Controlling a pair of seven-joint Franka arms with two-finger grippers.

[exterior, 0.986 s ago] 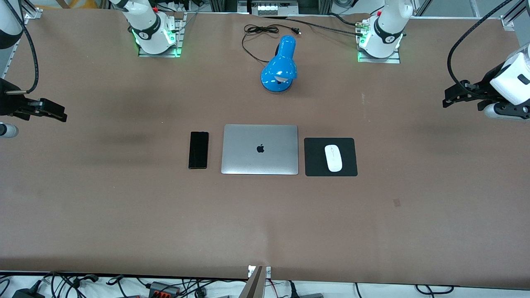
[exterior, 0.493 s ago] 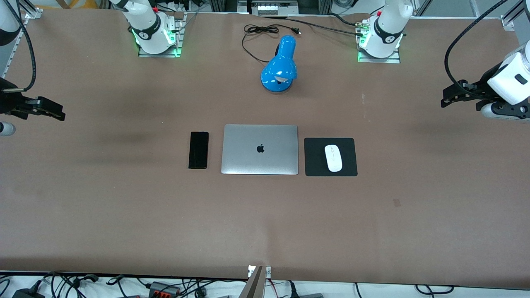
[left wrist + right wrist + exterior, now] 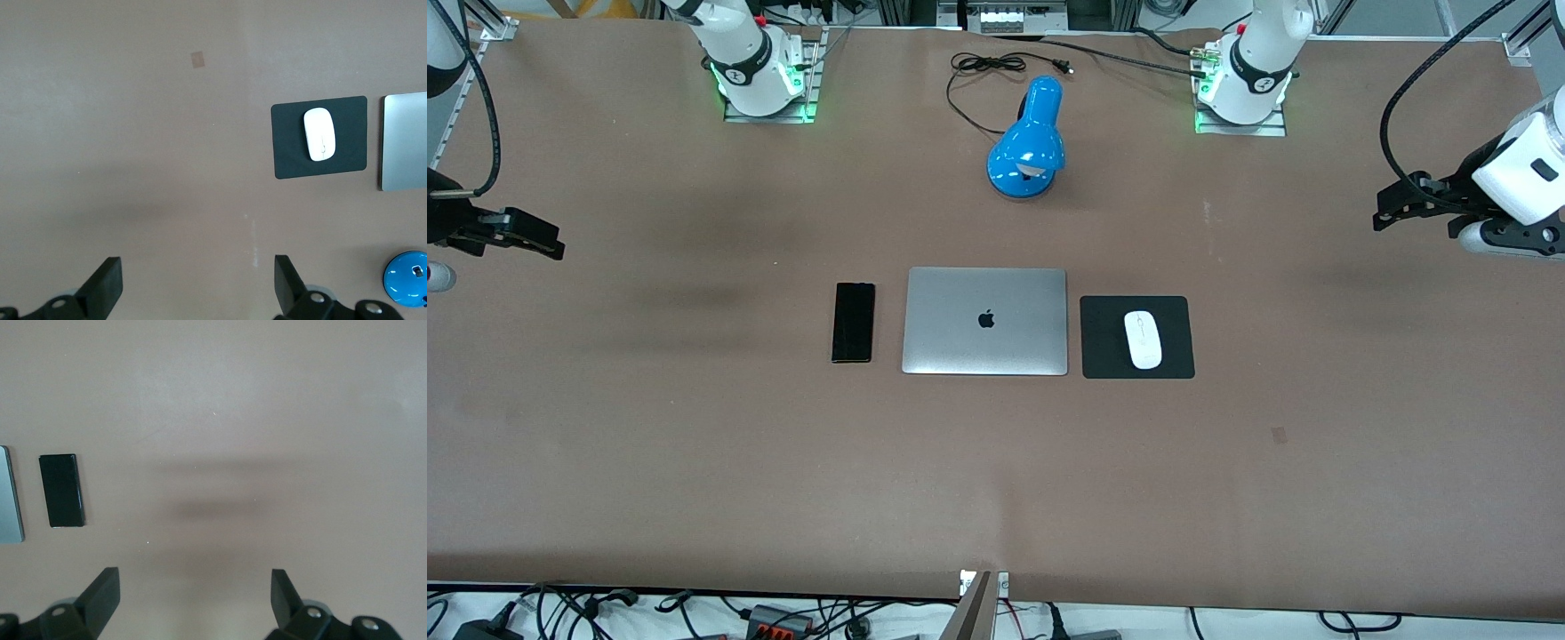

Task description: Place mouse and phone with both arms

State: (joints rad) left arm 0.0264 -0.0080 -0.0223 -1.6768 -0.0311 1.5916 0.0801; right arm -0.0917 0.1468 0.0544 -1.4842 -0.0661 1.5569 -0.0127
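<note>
The white mouse (image 3: 1143, 339) lies on a square black pad (image 3: 1104, 351) beside a closed silver laptop (image 3: 985, 321), toward the left arm's end. It also shows in the left wrist view (image 3: 319, 134). The black phone (image 3: 854, 322) lies flat on the table beside the laptop, toward the right arm's end, and shows in the right wrist view (image 3: 61, 490). My left gripper (image 3: 1387, 209) (image 3: 198, 283) is open and empty, high over bare table at its end. My right gripper (image 3: 547, 246) (image 3: 195, 597) is open and empty, high over bare table at its end.
A blue desk lamp (image 3: 1028, 144) with a black cord (image 3: 983, 67) stands farther from the front camera than the laptop. The two arm bases (image 3: 760, 76) (image 3: 1245, 84) stand along the table's top edge. Cables lie along the table's edge nearest the front camera.
Both grippers have stayed in place at their ends of the table. The mouse, phone and laptop have not moved.
</note>
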